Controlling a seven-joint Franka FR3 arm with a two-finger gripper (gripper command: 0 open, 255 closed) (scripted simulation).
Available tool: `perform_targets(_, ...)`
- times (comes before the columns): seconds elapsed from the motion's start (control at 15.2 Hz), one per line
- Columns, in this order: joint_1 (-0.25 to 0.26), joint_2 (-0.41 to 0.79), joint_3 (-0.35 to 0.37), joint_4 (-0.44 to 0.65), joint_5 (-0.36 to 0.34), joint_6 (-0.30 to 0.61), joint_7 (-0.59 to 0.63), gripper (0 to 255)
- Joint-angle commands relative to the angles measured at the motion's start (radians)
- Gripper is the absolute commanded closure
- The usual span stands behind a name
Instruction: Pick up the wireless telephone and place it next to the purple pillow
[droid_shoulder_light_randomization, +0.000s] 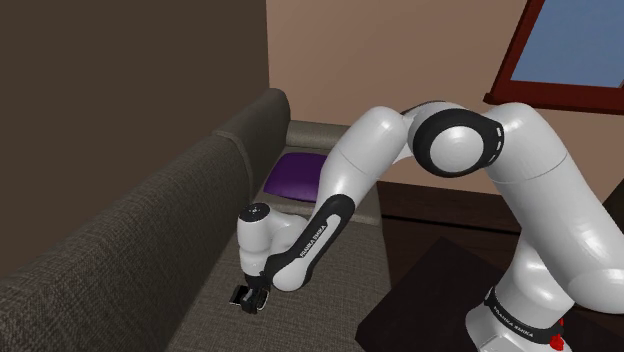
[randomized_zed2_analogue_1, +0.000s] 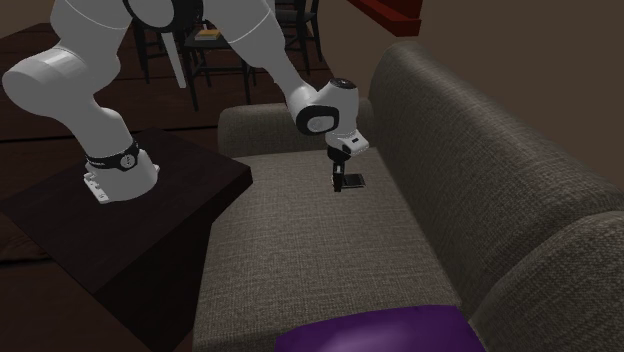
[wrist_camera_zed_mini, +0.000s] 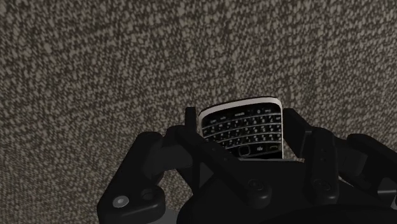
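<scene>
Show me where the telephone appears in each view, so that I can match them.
Shoulder view: telephone lower left, at the arm's tip.
Second exterior view: upper middle, over the seat by the backrest.
Wrist view: between the jaws.
Shared landmark: the grey-brown sofa fabric around it.

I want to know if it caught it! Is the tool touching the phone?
Touching. In the wrist view the tool has its fingers pressed against both sides of the phone, with no gap.
</scene>
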Motion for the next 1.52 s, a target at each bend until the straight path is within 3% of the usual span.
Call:
perform_targets(0.0,0.000,0.000,0.000,0.000,0.000,0.000,0.000,255)
perform_targets(0.46,0.000,0.000,0.000,0.000,0.000,0.000,0.000,255)
perform_targets(1.45,-0.035,-0.171,0.046,-0.055,0.041,-0.117,-0.026,255)
